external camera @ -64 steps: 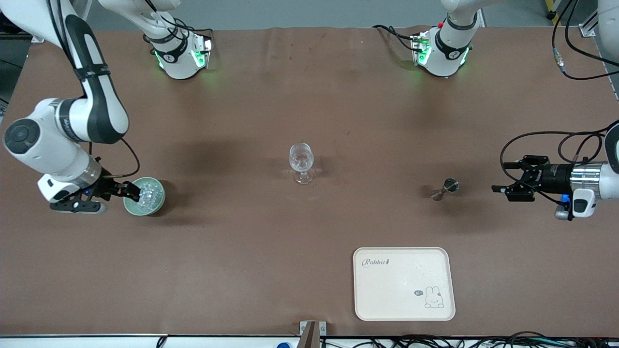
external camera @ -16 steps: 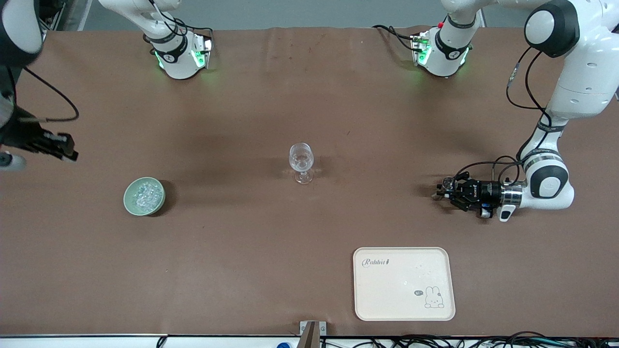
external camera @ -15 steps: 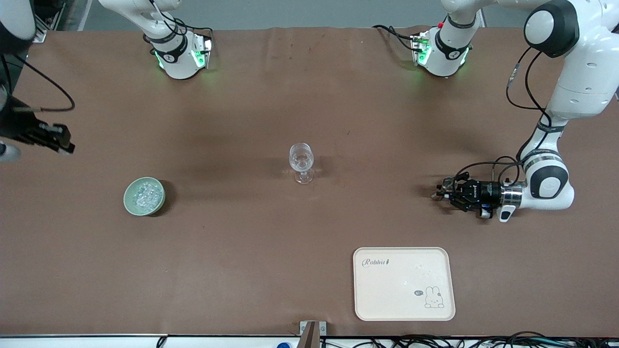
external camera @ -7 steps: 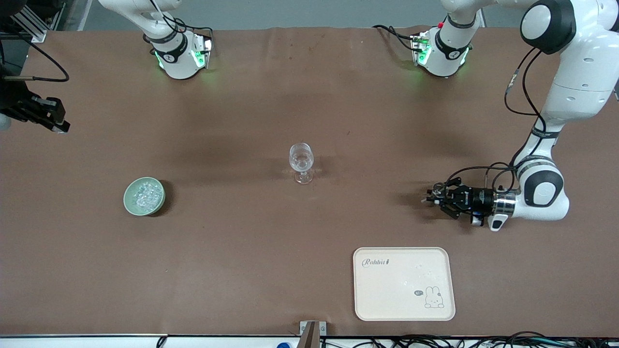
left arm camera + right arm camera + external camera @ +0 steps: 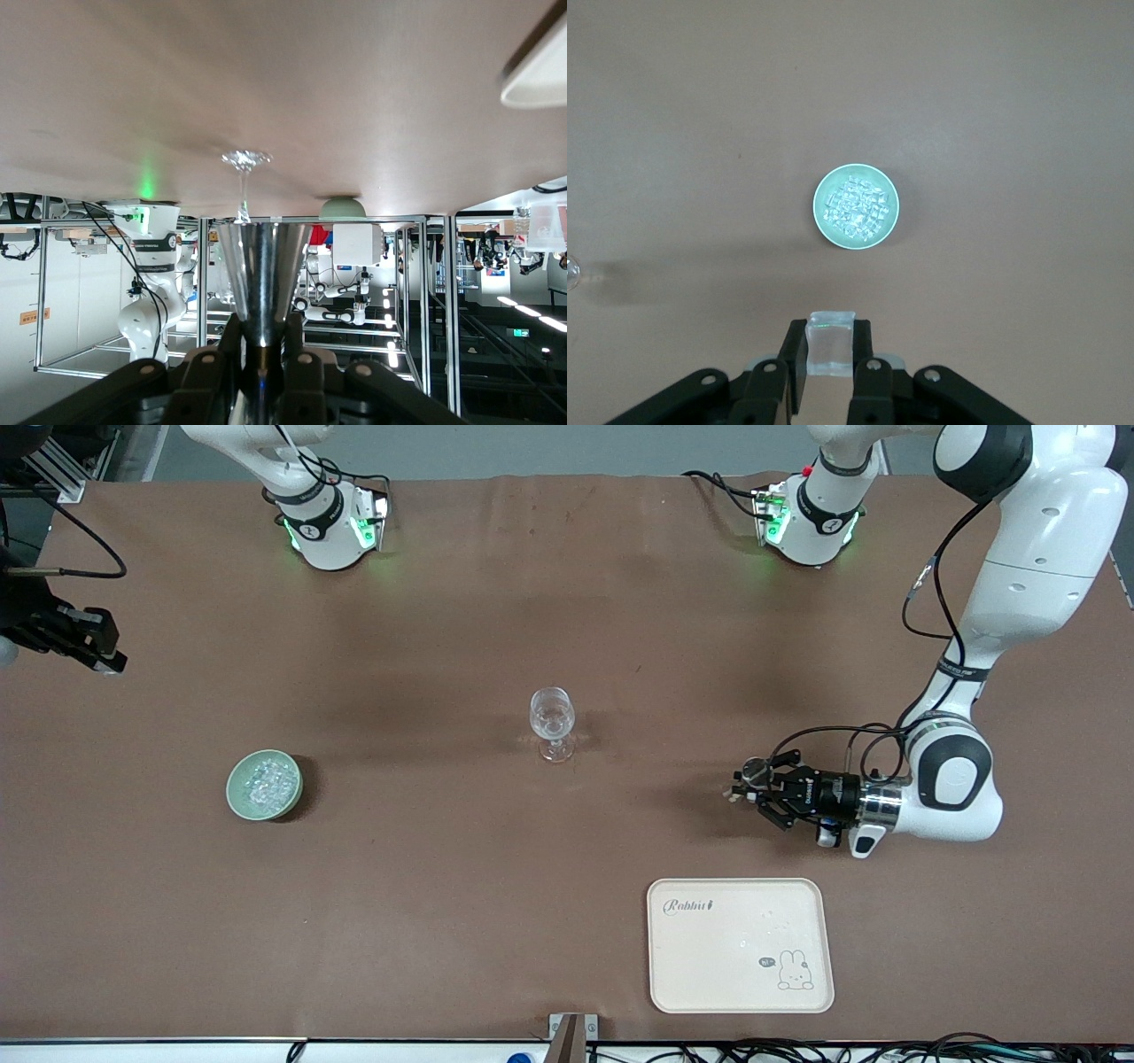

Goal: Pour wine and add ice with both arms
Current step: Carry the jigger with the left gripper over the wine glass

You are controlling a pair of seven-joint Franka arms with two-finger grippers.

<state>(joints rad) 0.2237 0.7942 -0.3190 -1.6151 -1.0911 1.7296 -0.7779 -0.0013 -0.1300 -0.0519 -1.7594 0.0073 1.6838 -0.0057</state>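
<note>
A clear stemmed glass [image 5: 552, 724] stands mid-table and also shows in the left wrist view [image 5: 244, 181]. A green bowl [image 5: 264, 784] holding a heap of ice [image 5: 855, 207] sits toward the right arm's end. My left gripper [image 5: 760, 786] is shut on a metal jigger [image 5: 263, 283] and holds it low over the table between the glass and the left arm's end. My right gripper [image 5: 831, 354] is shut on one clear ice cube [image 5: 831, 341], high over the table beside the bowl. No wine is visible.
A cream tray [image 5: 740, 943] with a rabbit print lies near the front camera's edge, nearer than the left gripper. Both arm bases stand along the table's edge farthest from the front camera.
My left gripper closed on the jigger and has carried it toward the glass. My right gripper has left the bowl with an ice cube and risen toward the table's end.
</note>
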